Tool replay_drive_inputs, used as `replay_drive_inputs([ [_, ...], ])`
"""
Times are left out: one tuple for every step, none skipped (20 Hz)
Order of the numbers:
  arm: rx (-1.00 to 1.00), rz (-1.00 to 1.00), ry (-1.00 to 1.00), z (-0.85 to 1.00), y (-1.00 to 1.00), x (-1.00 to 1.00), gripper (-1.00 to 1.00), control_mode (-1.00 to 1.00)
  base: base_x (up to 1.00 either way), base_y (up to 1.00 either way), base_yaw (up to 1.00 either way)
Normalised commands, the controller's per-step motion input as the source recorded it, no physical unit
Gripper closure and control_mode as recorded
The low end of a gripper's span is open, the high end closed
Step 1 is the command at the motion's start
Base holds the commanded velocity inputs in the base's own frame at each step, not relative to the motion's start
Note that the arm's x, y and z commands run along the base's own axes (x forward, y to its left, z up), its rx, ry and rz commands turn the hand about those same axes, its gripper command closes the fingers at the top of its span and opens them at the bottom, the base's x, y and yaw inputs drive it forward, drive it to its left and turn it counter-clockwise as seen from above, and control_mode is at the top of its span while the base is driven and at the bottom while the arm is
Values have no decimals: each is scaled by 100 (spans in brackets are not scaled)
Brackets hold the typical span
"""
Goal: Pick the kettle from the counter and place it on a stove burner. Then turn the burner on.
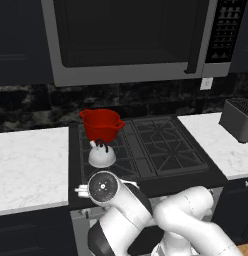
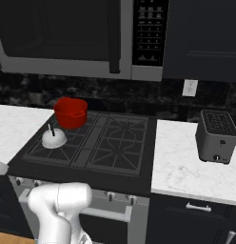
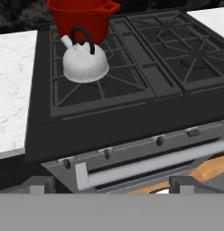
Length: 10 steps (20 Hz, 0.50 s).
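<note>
Kettle (image 3: 85, 64): upright on front-left stove burner (image 3: 93, 88), near red pot (image 3: 82, 18). Gripper (image 3: 109, 187): wide open, holding nothing.

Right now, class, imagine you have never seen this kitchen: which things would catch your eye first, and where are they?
The bright red pot stands out first, on the rear-left grate of the black cooktop. Just in front of it sits the small white kettle on the front-left stove burner. A grey toaster stands on the white marble counter to the right.
</note>
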Motion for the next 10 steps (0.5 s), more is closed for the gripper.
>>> replay_drive_inputs([
  [0,-10,-13,-23,26,-9,-100,-100,0,0,0],
  [0,-9,-16,-34,24,-5,-100,-100,0,0,0],
  [0,-9,-18,-39,21,-2,-100,-100,0,0,0],
  [0,-8,-19,-46,21,0,-100,-100,0,0,0],
  [0,-8,-20,-50,18,0,-100,-100,0,0,0],
  [0,-7,-21,-53,16,0,-100,-100,0,0,0],
  [0,-7,-21,-55,16,0,-100,-100,0,0,0],
  [0,-7,-21,-56,15,0,-100,-100,0,0,0],
  [0,-7,-21,-57,15,0,-100,-100,0,0,0],
  [0,-7,-21,-59,15,0,-100,-100,0,0,0],
])
